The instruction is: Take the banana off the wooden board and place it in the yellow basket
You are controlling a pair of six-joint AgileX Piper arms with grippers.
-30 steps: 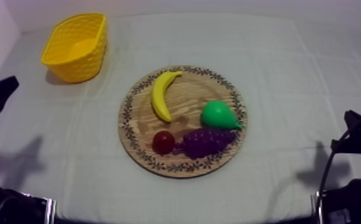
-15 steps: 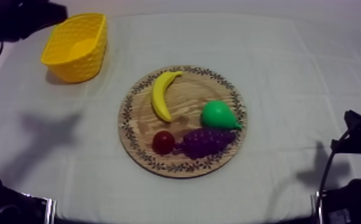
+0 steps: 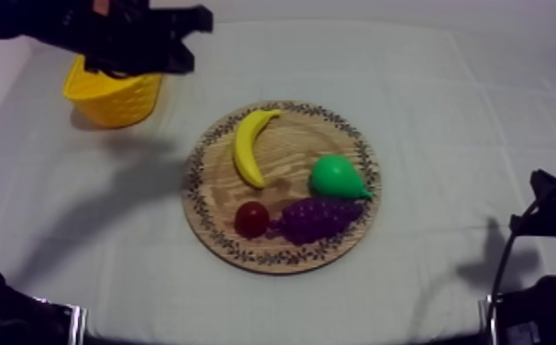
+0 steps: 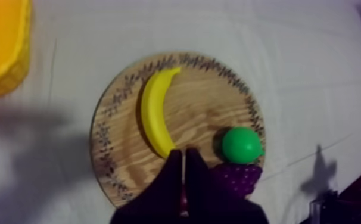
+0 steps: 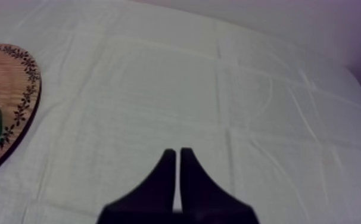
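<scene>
Banana [image 3: 251, 145], yellow curved toy, lies on round wooden patterned-rim board [image 3: 217, 229] with purple grape bunch [image 3: 318, 218], green pear [image 3: 335, 176], small red fruit [image 3: 251, 218]. Woven yellow basket [image 3: 116, 105]: inside hidden under left arm. Left gripper [image 4: 183, 154] and right gripper [image 5: 177, 154]: fingers pressed together, holding nothing.

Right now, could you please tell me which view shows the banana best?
The left wrist view: the banana lies whole and large on the wooden board. The top view shows it whole but smaller; the right wrist view catches just its tip.
</scene>
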